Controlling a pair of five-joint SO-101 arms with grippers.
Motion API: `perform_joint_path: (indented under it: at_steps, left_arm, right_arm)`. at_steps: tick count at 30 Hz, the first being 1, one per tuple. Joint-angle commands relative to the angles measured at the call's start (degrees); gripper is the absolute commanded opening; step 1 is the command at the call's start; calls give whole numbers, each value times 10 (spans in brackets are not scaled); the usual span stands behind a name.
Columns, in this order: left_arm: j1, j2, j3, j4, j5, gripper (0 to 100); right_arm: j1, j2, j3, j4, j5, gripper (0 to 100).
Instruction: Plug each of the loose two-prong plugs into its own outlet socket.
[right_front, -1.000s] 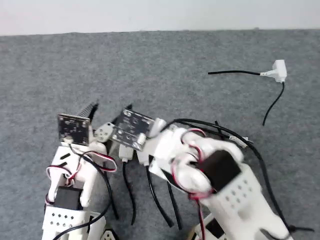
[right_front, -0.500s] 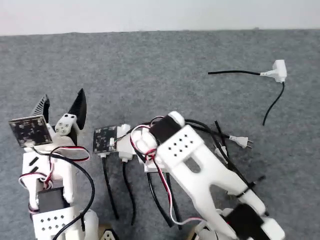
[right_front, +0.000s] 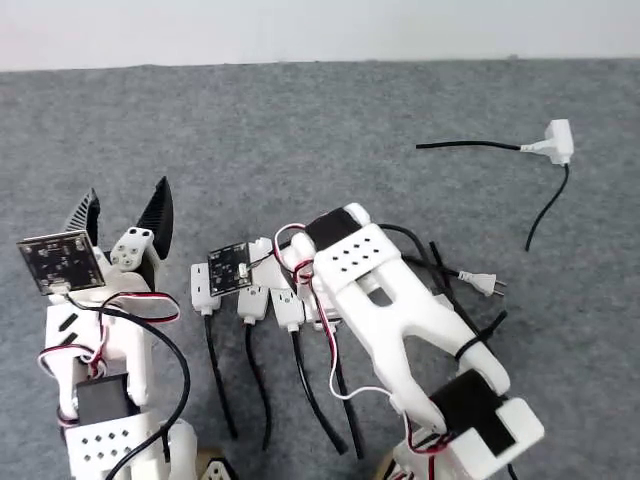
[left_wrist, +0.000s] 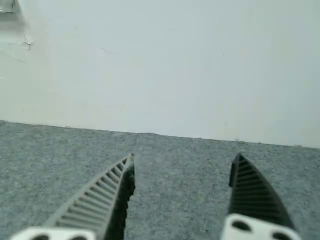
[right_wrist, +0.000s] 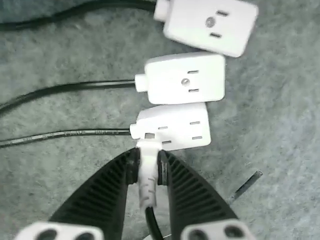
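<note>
Right wrist view: insertion step in hand

Your right gripper (right_wrist: 147, 155) is clamped on a white plug (right_wrist: 148, 177), its tip against the nearest socket (right_wrist: 172, 129), one of three. Next you likely need the prongs over the slots, then a push.

Left wrist view: your left gripper (left_wrist: 184, 160) stands wide apart, holding nothing.

High view: one more plug lies loose, a near plug (right_front: 486, 284) beside the right arm (right_front: 400, 310); a far plug (right_front: 558, 140) well apart is already in a socket.

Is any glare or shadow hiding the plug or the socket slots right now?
Right wrist view: even light, no glare on the sockets, slots readable; only a soft shadow beside the plug in the right end effector. High view: flat light, faint shadows; the right arm, not glare, covers some sockets.
</note>
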Motion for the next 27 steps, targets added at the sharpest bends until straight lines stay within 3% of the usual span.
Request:
perform_joint_path:
  at_steps: [1,27]
  left_arm:
    - [-4,-6,-28,-16,7,305]
    - [-4,-6,-27,-16,7,306]
  right_arm:
    - [8,-1,-5,-14,17,8]
    - [12,47,13,-64,27,8]
